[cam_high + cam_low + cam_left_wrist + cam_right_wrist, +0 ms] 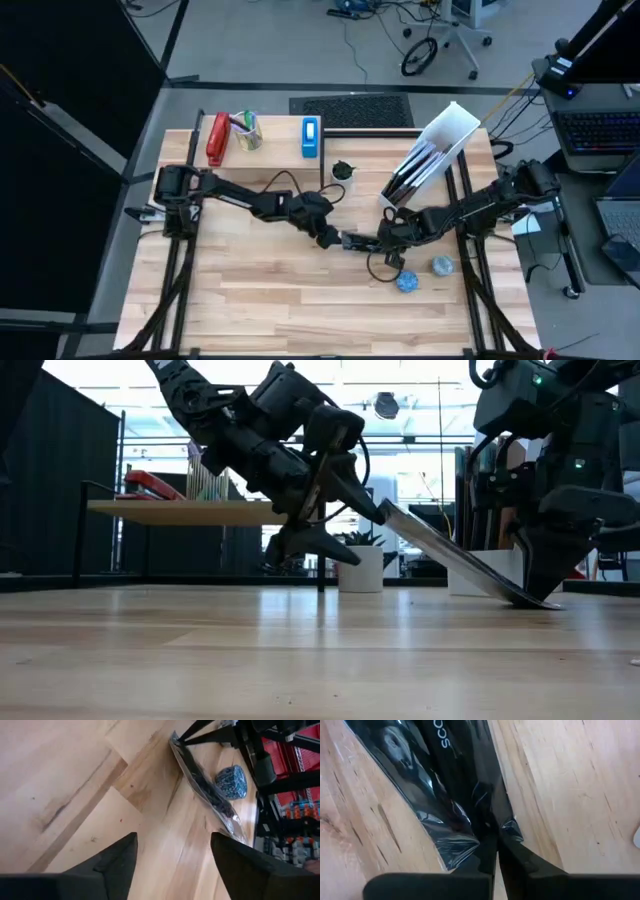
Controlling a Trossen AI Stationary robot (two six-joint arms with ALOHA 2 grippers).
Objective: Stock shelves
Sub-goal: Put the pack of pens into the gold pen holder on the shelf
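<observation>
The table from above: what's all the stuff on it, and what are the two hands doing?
Shelf: one, light wood on black legs, far left of table.
Stapler: one, red, on shelf.
Pen cup: one, coloured pens, on shelf beside stapler.
Blue box: one, blue, on shelf's right end.
File holder: one, white, far right, tilted, dark folders inside.
Small pot: one, white, with a dark plant, mid-table behind the arms.
Balls: two, blue-patterned, near right.
Packet: one, clear plastic with dark contents, centre.
Left hand: open, at packet's end.
Right hand: shut on packet.
</observation>
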